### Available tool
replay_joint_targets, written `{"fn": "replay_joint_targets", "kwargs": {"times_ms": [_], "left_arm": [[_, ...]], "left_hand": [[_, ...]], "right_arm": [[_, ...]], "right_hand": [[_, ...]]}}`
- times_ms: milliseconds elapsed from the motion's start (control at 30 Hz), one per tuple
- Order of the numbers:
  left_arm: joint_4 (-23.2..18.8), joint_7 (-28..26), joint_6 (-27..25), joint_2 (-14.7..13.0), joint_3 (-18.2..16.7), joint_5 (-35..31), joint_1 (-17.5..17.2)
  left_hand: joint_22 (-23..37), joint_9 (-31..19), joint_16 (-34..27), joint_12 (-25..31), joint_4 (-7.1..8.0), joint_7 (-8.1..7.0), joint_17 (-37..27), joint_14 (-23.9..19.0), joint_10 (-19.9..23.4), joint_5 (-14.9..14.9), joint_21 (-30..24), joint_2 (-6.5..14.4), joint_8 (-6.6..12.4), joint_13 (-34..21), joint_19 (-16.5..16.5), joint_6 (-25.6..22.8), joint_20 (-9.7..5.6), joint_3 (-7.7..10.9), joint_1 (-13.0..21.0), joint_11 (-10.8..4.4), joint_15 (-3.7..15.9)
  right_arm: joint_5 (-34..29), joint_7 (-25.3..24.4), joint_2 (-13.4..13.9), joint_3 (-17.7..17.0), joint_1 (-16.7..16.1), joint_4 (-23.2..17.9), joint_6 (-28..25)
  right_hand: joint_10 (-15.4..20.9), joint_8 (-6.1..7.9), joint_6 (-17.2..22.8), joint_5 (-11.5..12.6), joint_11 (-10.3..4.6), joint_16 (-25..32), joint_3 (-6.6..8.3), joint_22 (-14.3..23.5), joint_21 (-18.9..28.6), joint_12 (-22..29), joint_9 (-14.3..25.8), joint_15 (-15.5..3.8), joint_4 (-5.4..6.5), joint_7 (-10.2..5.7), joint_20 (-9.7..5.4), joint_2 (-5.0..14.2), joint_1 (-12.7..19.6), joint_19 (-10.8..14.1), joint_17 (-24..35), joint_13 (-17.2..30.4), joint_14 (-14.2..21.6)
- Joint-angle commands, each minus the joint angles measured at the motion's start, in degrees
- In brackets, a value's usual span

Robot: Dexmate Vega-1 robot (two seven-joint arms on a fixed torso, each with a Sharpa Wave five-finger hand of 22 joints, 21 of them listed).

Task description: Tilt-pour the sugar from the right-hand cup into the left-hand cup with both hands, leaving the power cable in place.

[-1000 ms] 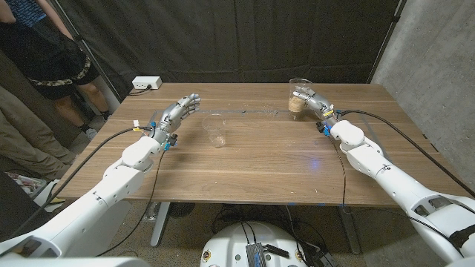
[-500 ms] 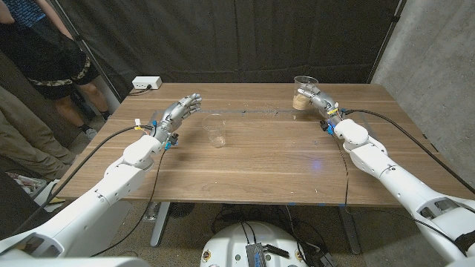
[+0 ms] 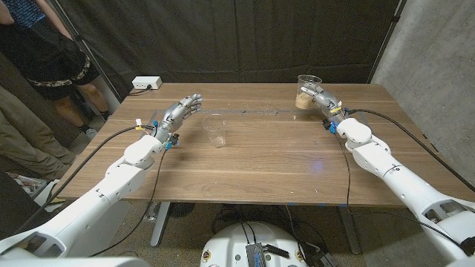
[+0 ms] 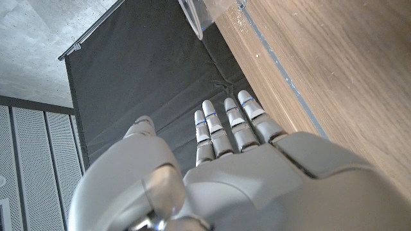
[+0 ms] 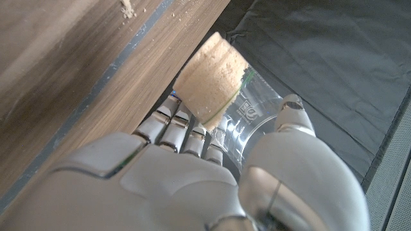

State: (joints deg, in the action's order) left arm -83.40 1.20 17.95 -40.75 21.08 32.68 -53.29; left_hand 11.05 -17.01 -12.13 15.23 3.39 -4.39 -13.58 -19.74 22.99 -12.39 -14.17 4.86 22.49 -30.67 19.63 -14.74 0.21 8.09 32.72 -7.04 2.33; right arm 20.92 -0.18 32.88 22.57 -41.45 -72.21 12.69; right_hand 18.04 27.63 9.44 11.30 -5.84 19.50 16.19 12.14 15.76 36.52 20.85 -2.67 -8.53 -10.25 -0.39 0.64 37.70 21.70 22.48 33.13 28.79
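Observation:
My right hand (image 3: pixel 323 99) grips a clear plastic cup (image 3: pixel 307 90) holding brown sugar (image 3: pixel 303 100) and keeps it lifted above the table's far right part. In the right wrist view the fingers (image 5: pixel 183 131) and thumb wrap the cup (image 5: pixel 247 115), with the sugar (image 5: pixel 209 80) packed in its base. An empty clear cup (image 3: pixel 214 130) stands upright on the table left of centre; its rim (image 4: pixel 192 16) appears in the left wrist view. My left hand (image 3: pixel 179 111) hovers open to the left of that cup, fingers spread, touching nothing.
A white power strip (image 3: pixel 146 84) lies at the table's far left corner. Black cables (image 3: pixel 386 127) run along both arms. A person (image 3: pixel 52 67) stands beyond the table's left side. A dark curtain hangs behind the table and a concrete wall (image 3: pixel 434 52) stands at the right.
My right hand has carried the already lifted sugar cup slightly up and to the right. The left hand and the empty cup have stayed still.

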Motion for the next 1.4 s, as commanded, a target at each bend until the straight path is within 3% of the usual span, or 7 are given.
{"fn": "replay_joint_targets", "kwargs": {"times_ms": [33, 533, 1067, 1400], "left_arm": [[0.1, 0.1, 0.3, 0.0, 0.0, -0.1, -0.1], [-0.2, 0.6, 0.4, -1.0, 0.6, -1.8, 0.4], [-0.8, 2.1, 0.5, -3.8, 1.2, -4.7, 1.1], [-2.4, 2.4, 0.5, -5.6, 0.7, -4.1, -1.3]], "left_hand": [[0.3, -0.2, -0.1, 0.0, -0.24, -0.24, -0.2, -0.3, 0.5, 0.0, 0.2, -0.2, 0.39, -0.2, 0.2, -0.5, 0.24, 0.14, 0.0, 0.04, 5.23], [0.3, -0.2, 0.0, 0.0, -0.47, -0.27, -0.1, -0.2, 0.5, 0.0, 0.2, -0.5, 0.34, -0.2, 0.4, -0.4, 0.18, 0.09, 0.2, -0.05, 5.17], [0.2, -0.1, 0.5, -0.9, -1.54, -0.56, 0.0, 1.3, -1.7, -0.5, 0.4, -4.8, -0.68, -0.3, 0.2, 2.2, 0.99, -1.89, 0.1, 0.06, 4.85], [0.3, -0.2, 0.5, -1.0, -1.49, -0.70, -0.1, 1.6, -1.8, -0.8, 0.4, -5.4, -0.88, -0.3, 0.1, 2.7, 1.09, -2.36, -0.3, -0.01, 4.67]], "right_arm": [[2.7, 0.9, -0.6, -1.1, -0.3, 0.1, 1.0], [3.2, 0.8, -0.8, -1.3, -0.2, 0.7, 2.6], [3.2, 1.5, -0.5, -1.3, 0.4, 1.2, 2.6], [3.1, 2.0, 0.3, -1.1, 0.5, 0.6, 1.9]], "right_hand": [[0.4, 0.65, 0.7, -0.1, 0.21, 0.3, 0.15, 0.1, 0.3, 0.5, 0.2, -10.33, 0.15, -0.09, 0.19, 0.51, 0.3, 0.2, 0.2, 0.3, 0.8], [0.6, 1.08, 1.4, -0.3, 0.28, 0.1, 0.03, 0.2, 0.3, 1.0, 0.4, -10.30, 0.30, 0.09, 0.14, 0.51, 0.3, 0.2, 0.6, 0.8, 1.2], [0.5, 1.29, 1.7, -0.4, 0.30, -0.1, 0.00, 0.2, 0.3, 1.3, 0.6, -10.30, 0.42, 0.12, 0.13, 0.63, 0.3, 0.1, 1.0, 1.3, 1.4], [0.5, 1.46, 2.0, -0.4, 0.34, -0.3, 0.08, 0.2, 0.3, 1.5, 0.7, -10.42, 0.37, 0.32, 0.06, 0.75, 0.5, 0.1, 1.1, 1.6, 1.7]]}}
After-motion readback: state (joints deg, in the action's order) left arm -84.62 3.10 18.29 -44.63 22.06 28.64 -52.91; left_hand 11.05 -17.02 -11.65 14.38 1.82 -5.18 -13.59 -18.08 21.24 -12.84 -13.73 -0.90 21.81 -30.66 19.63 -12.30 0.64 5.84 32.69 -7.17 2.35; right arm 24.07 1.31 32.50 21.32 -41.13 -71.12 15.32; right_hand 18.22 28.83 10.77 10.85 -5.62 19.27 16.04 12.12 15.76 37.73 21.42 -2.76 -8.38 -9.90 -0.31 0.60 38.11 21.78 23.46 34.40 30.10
